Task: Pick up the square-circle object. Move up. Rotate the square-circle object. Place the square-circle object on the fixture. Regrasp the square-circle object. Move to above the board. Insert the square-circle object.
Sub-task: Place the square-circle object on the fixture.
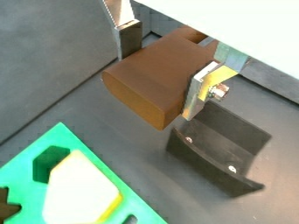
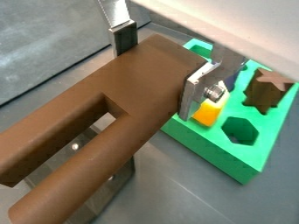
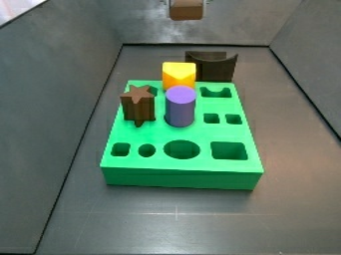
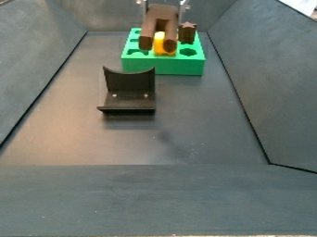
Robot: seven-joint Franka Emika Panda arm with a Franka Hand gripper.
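My gripper (image 1: pixel 163 66) is shut on the square-circle object (image 1: pixel 152 83), a long brown peg with a wider blocky section. Both wrist views show it clamped between the silver fingers (image 2: pixel 198 89); its long slotted body (image 2: pixel 93 131) runs out past the jaws. It hangs in the air, touching nothing. In a side view the gripper (image 4: pixel 161 11) holds the peg (image 4: pixel 158 30) high near the green board (image 4: pixel 173 65). The dark fixture (image 4: pixel 126 90) with its scooped top stands on the floor, apart from the peg. The other side view shows only the peg's tip (image 3: pixel 186 8) at the frame's upper edge.
On the board (image 3: pixel 180 164) stand a yellow block (image 3: pixel 178 74), a purple cylinder (image 3: pixel 181 106) and a brown star-shaped peg (image 3: pixel 136 103). The fixture (image 3: pixel 210 65) sits just behind the board. Dark sloping walls enclose the floor on both sides.
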